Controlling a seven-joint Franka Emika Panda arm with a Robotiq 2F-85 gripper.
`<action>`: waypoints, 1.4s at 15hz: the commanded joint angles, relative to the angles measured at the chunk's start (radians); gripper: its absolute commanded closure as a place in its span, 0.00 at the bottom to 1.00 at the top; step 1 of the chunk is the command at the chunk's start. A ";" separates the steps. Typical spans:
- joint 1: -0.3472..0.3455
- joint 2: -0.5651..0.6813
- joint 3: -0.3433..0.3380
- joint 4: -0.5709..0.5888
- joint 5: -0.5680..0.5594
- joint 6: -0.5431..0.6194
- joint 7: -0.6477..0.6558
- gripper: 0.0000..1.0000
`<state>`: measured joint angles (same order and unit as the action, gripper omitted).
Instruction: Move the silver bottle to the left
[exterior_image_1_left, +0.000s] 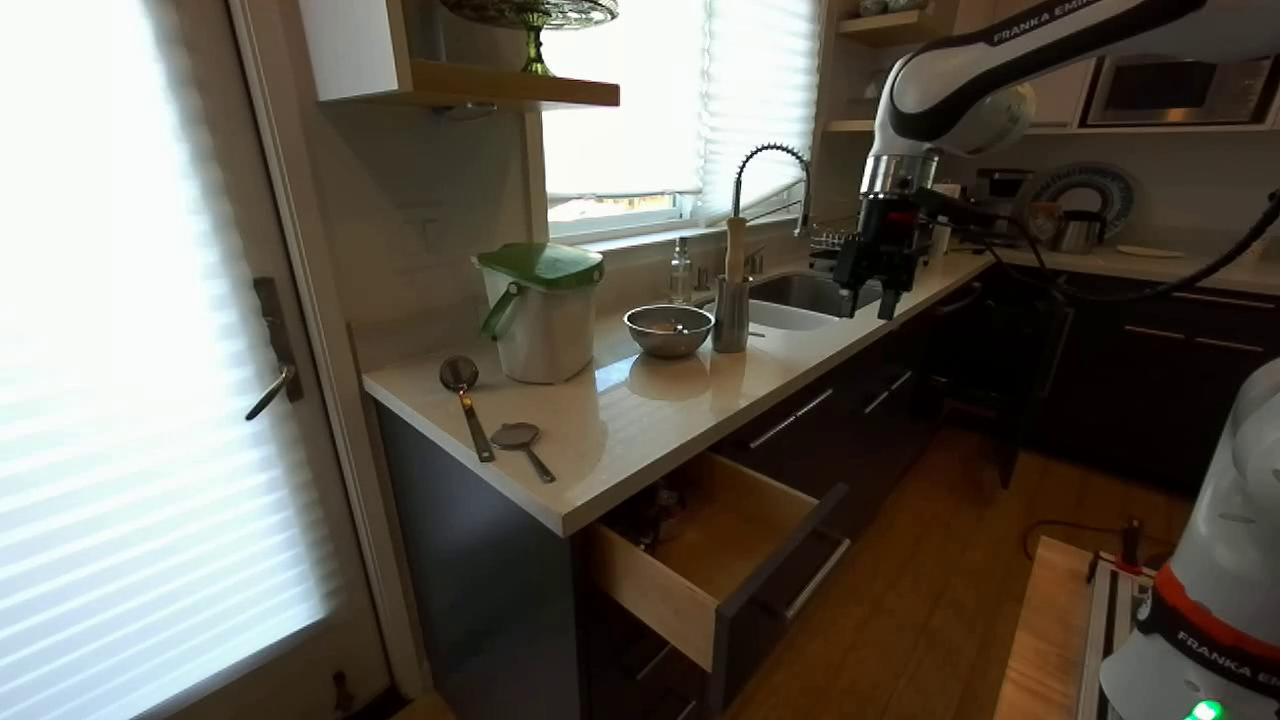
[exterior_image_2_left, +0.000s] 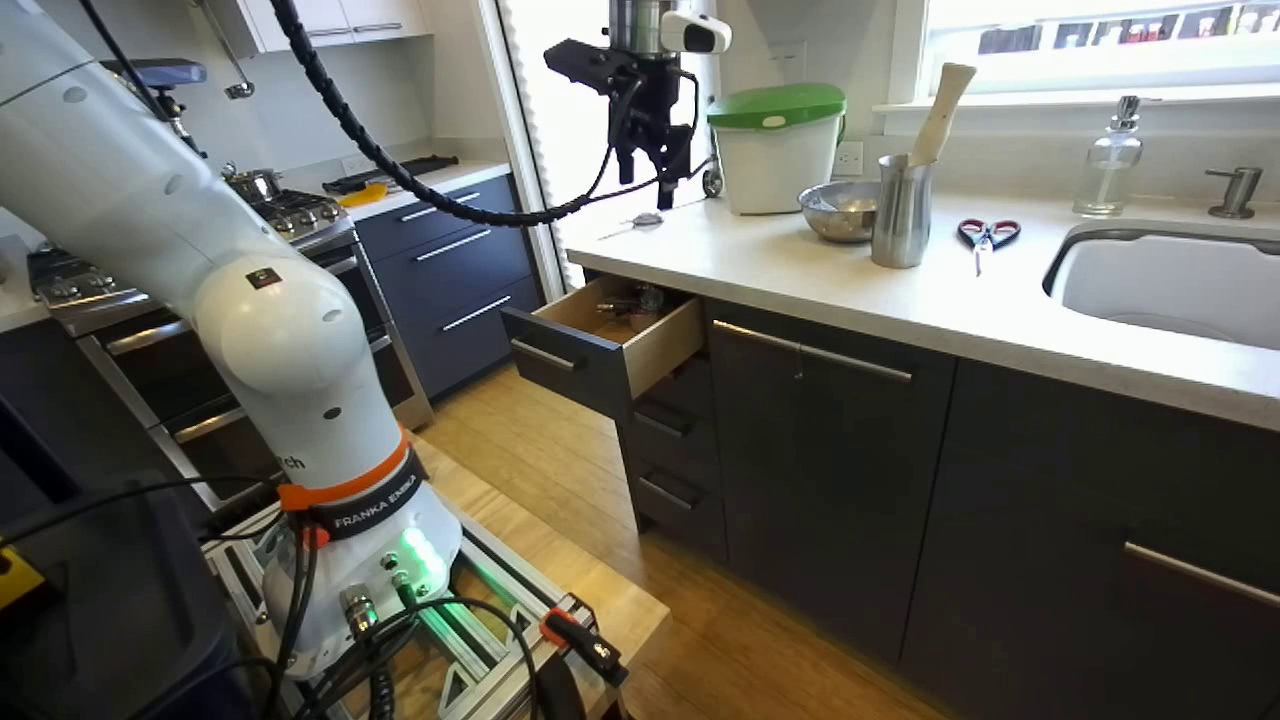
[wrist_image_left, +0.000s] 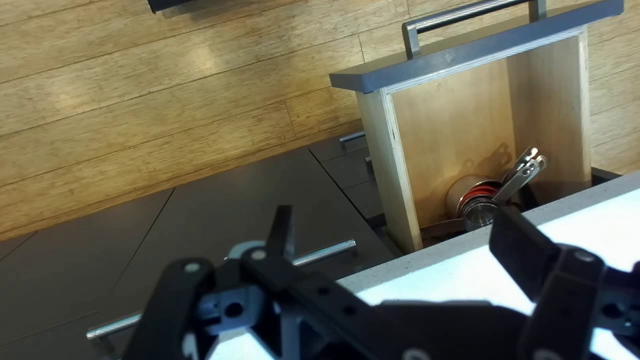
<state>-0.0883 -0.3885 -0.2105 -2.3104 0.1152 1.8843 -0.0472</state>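
The silver bottle (exterior_image_1_left: 731, 318) is a slim brushed-metal cylinder standing upright on the pale counter, and a wooden stick (exterior_image_1_left: 736, 248) leans in its open top. It also shows in an exterior view (exterior_image_2_left: 900, 220), close beside the shallow metal bowl (exterior_image_2_left: 838, 212). The bottle is out of view in the wrist view. My gripper (exterior_image_1_left: 868, 303) is open and empty, in the air apart from the bottle. It also shows in an exterior view (exterior_image_2_left: 648, 185), near the counter end. In the wrist view its fingers (wrist_image_left: 392, 220) are wide apart over the counter's front edge.
A pale container with a green lid (exterior_image_1_left: 545, 315) stands past the bowl. Strainers (exterior_image_1_left: 517, 435) lie at the counter end. Scissors (exterior_image_2_left: 988, 238) lie between the bottle and the sink (exterior_image_2_left: 1180, 290). An open drawer (wrist_image_left: 450, 125) holding measuring cups (wrist_image_left: 477, 202) juts out below the counter.
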 joint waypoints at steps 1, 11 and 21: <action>-0.019 0.002 0.016 0.002 0.007 -0.003 -0.006 0.00; -0.068 0.151 -0.027 0.201 0.064 0.035 0.081 0.00; -0.148 0.571 -0.059 0.778 0.266 -0.159 0.411 0.00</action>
<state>-0.2077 0.0484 -0.2696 -1.7138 0.3150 1.8068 0.2667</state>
